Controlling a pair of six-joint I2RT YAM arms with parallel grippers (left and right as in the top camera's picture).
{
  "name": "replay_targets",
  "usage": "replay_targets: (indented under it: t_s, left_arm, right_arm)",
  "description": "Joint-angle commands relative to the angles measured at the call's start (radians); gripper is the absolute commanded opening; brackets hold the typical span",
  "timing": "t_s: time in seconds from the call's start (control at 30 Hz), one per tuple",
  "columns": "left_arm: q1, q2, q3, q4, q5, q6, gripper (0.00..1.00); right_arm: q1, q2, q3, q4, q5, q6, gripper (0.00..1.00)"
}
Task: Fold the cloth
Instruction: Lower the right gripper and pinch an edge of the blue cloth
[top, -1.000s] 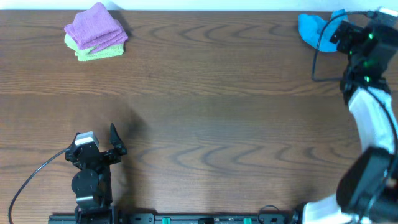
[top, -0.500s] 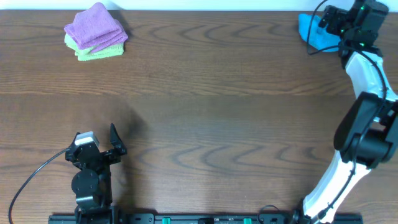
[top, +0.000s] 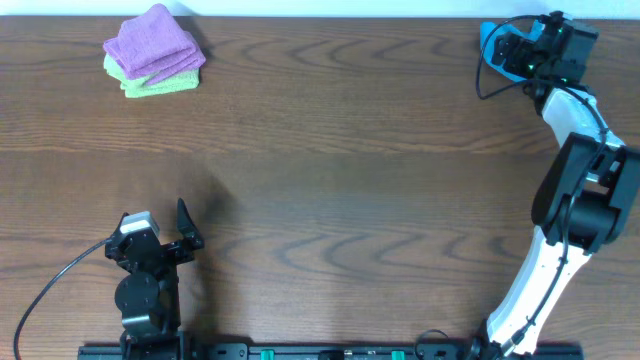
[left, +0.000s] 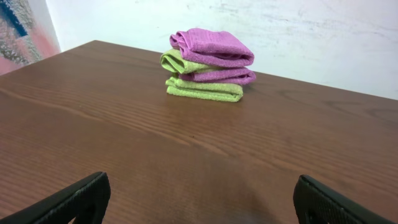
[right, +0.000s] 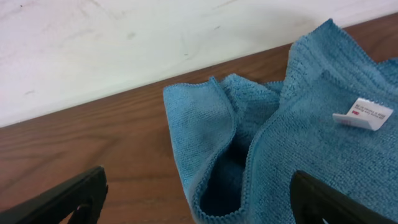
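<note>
The sky-blue cloth (top: 492, 42) lies crumpled at the table's far right corner, mostly hidden under my right arm in the overhead view. In the right wrist view the cloth (right: 292, 143) shows rumpled folds and a small white tag (right: 362, 114). My right gripper (right: 199, 205) is open just above the cloth's near edge, holding nothing; it also shows in the overhead view (top: 510, 52). My left gripper (top: 183, 228) rests open and empty near the front left, and in the left wrist view (left: 199, 202) only bare wood lies between its fingers.
A stack of folded purple and light-green cloths (top: 154, 52) sits at the far left; it also shows in the left wrist view (left: 208, 64). A white wall runs along the table's far edge (right: 124, 37).
My right arm has moved down and left, from beside the cloth to over it at the far right corner. The left arm has not moved.
</note>
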Motion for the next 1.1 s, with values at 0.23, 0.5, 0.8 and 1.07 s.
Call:
replay_targets:
  t_s: [0.23, 0.5, 0.8, 1.07]
  left_arm:
    - [0.003, -0.005, -0.017, -0.052, -0.008, -0.004, 0.95]
    - [0.003, -0.005, -0.017, -0.052, -0.008, -0.004, 0.95]
    - [0.003, -0.005, -0.017, -0.052, -0.008, -0.004, 0.95]
    - [0.003, -0.005, -0.017, -0.052, -0.008, -0.004, 0.95]
  right_arm:
    - [-0.008, 0.031, 0.023, -0.050, -0.013, 0.009, 0.97]
    - [0.004, 0.031, 0.023, -0.075, -0.068, 0.009, 0.72]
    - [0.006, 0.029, 0.050, -0.060, -0.105, 0.043, 0.02]
    - [0.007, -0.061, 0.219, -0.329, -0.173, -0.085, 0.02]
